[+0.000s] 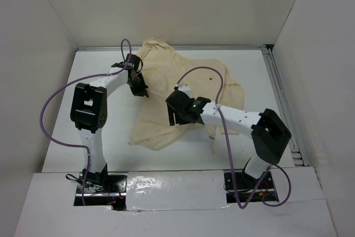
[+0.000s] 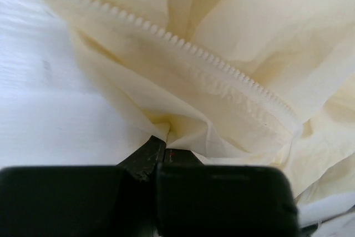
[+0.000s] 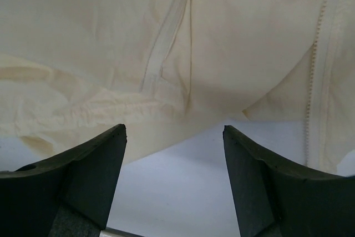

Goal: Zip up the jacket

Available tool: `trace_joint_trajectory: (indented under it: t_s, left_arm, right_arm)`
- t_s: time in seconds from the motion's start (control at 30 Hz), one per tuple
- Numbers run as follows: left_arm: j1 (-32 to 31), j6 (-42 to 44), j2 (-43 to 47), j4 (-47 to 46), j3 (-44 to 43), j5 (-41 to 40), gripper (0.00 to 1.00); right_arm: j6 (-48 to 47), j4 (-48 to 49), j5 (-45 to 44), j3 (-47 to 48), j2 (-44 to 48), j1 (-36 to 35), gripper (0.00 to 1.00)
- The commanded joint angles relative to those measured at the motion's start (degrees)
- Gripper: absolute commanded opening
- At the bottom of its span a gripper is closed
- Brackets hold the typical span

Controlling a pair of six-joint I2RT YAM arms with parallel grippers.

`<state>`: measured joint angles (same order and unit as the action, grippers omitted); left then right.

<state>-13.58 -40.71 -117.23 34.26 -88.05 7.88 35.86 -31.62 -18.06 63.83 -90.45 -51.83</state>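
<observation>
The cream jacket (image 1: 177, 90) lies wrinkled across the middle and back of the white table. My left gripper (image 1: 140, 88) is at its left edge, shut on a fold of the jacket's fabric (image 2: 183, 129); a row of cream zipper teeth (image 2: 183, 45) runs diagonally just beyond the pinch. My right gripper (image 1: 176, 114) hovers over the jacket's middle, open and empty, fingers (image 3: 97, 156) wide apart. Below it a gap of bare table shows between two jacket panels (image 3: 111, 54), with a second zipper edge (image 3: 316, 76) at the right.
White walls enclose the table (image 1: 83, 137) on the left, back and right. A metal rail (image 1: 283, 104) runs along the right edge. Purple cables (image 1: 47, 109) loop off both arms. A thin jacket cord (image 1: 213, 134) trails near the right arm.
</observation>
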Motion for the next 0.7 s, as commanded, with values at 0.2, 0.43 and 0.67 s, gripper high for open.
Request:
trace_joint_trajectory:
  t_s: [0.2, 0.43, 0.67]
  left_arm:
    - [2.1, -0.2, 6.7, 4.1, 4.5, -0.9, 0.99]
    - [7.8, -5.0, 15.7, 7.1, 13.3, -0.5, 0.99]
    - [9.0, -5.9, 24.4, 4.2, 23.4, 3.2, 0.99]
  right_arm:
    - [0.4, -1.6, -3.2, 15.8, -13.9, -2.6, 0.66]
    - [-0.2, -3.3, -0.8, 20.0, -19.9, -3.0, 0.56]
    - [4.0, -6.5, -2.2, 17.9, -23.7, -3.4, 0.46]
